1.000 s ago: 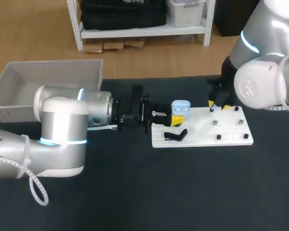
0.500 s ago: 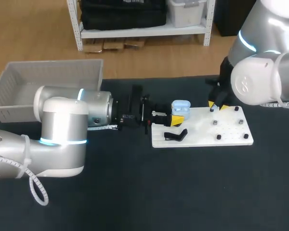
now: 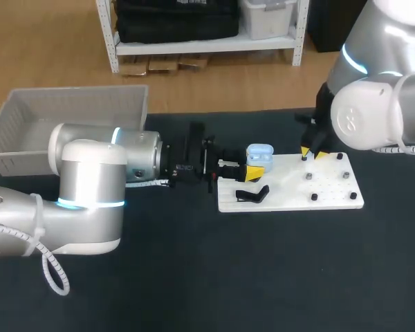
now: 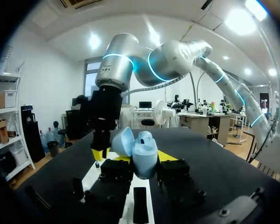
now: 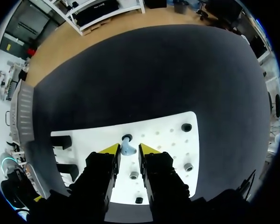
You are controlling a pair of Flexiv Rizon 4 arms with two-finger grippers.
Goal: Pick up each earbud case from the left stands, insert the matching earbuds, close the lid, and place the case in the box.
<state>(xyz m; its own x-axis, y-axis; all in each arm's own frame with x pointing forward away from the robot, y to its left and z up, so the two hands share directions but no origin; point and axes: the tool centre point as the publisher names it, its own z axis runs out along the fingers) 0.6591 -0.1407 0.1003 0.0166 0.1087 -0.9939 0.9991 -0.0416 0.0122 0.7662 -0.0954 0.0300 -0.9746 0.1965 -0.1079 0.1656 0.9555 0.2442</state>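
A light-blue earbud case with its lid up is held over the near-left part of the white board; my left gripper is shut on it. In the left wrist view the case sits between the left gripper's fingers, lid tipped back. My right gripper hangs over the board's far side. In the right wrist view a light-blue earbud stands by a black peg, between the right gripper's narrowly open fingers; a thin gap shows on one side.
A grey basket stands at the table's far left. On the board are a black stand and several small pegs. Two black stands show at the board's end in the right wrist view. Dark tabletop lies in front.
The right gripper's fingers have drawn closer together around the earbud. The left arm and the case have not moved.
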